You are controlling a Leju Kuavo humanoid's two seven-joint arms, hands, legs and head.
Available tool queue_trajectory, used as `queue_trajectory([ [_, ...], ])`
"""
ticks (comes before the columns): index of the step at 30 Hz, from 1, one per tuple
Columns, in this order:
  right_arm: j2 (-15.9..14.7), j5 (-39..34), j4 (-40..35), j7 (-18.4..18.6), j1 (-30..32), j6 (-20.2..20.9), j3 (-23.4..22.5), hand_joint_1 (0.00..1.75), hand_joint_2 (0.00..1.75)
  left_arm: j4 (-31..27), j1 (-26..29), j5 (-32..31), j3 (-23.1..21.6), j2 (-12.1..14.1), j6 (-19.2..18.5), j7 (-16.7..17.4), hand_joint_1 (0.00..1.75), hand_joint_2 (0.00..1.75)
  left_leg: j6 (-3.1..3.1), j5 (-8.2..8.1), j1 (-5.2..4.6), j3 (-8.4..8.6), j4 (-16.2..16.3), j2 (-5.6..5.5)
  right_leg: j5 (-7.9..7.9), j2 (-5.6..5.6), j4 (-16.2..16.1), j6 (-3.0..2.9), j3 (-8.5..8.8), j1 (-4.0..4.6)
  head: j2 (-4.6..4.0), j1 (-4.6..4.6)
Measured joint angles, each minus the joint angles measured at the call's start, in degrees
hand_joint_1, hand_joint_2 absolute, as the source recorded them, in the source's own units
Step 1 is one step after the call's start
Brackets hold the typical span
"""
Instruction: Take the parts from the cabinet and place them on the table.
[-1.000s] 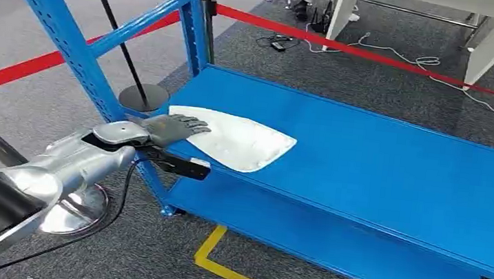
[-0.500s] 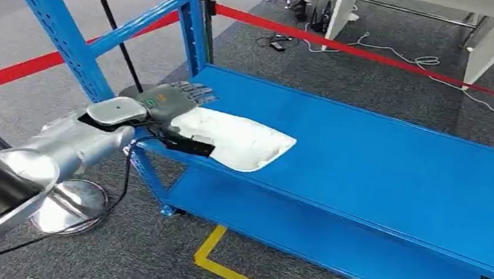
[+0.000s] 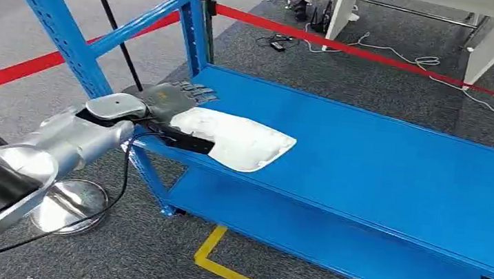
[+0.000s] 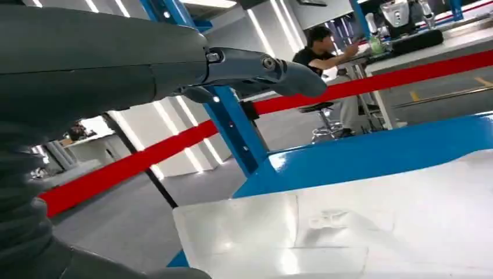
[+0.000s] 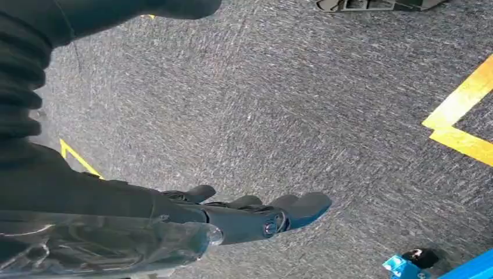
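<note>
White flat plastic part point(image 3: 240, 140) lies on the blue metal shelf point(image 3: 393, 169). Left hand point(image 3: 169, 100) hovers above its edge, fingers spread, holding nothing; it should grip firmly before lifting.

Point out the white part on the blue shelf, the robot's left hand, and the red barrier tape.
white part point(image 3: 247, 143), head view, middle of its top face
left hand point(image 3: 169, 100), head view, back of the hand
red barrier tape point(image 3: 377, 56), head view, mid-span
</note>
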Motion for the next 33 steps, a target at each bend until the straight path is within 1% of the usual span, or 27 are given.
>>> queue_trajectory([
  [8, 0.02, 0.00, 0.00, -0.35, -0.02, -0.02, 0.00, 0.00, 1.75, 0.00, 0.95, -0.72, -0.04, -0.24, -0.59, -0.39, 0.00, 1.75, 0.00, 0.00, 0.00, -0.01, 0.00, 0.00, 0.00, 0.00, 0.00, 0.00, 0.00, 0.00, 0.00, 0.00],
  [11, 0.02, 0.04, 0.00, -0.35, -0.06, 0.00, 0.00, 0.00, 1.75, 0.00, 2.33, -1.73, -0.24, -0.46, 0.39, -0.50, 0.00, 1.75, 0.00, 0.00, 0.00, -0.01, 0.00, 0.00, 0.00, 0.00, 0.00, 0.00, 0.00, 0.00, 0.00, -0.02],
  [13, 0.02, 0.07, 0.00, -0.33, -0.06, 0.00, 0.00, 0.00, 1.75, 0.00, 3.63, -2.51, -0.37, -0.68, 2.25, -0.48, 0.00, 1.75, 0.00, 0.00, 0.00, -0.01, 0.00, 0.00, 0.00, 0.00, 0.00, 0.00, 0.00, 0.00, 0.00, 0.02],
  [15, 0.02, 0.09, 0.00, -0.33, -0.07, 0.00, 0.00, 0.00, 1.75, 0.00, 4.49, -2.89, -0.48, -0.81, 2.91, -0.42, 0.00, 1.75, 0.00, 0.00, 0.00, -0.01, 0.00, 0.00, 0.00, -0.01, 0.00, 0.00, 0.00, 0.00, 0.00, 0.00],
  [27, 0.02, 0.13, 0.00, -0.13, -0.01, -0.02, 0.00, 0.00, 1.75, 0.02, 7.80, -3.13, -1.29, -0.79, 4.65, -0.15, 0.00, 1.75, 0.00, 0.00, 0.00, -0.01, 0.00, 0.00, 0.00, -0.01, 0.00, 0.00, 0.00, 0.00, 0.00, 0.00],
  [33, 0.02, 0.13, 0.00, -0.13, 0.01, 0.00, 0.00, 0.00, 1.75, 0.02, 8.17, -3.60, -1.62, -0.61, 5.22, 0.43, 0.00, 1.75, 0.00, 0.00, 0.00, -0.01, 0.00, 0.00, 0.00, -0.01, 0.00, 0.00, 0.00, 0.00, 0.00, 0.00],
])
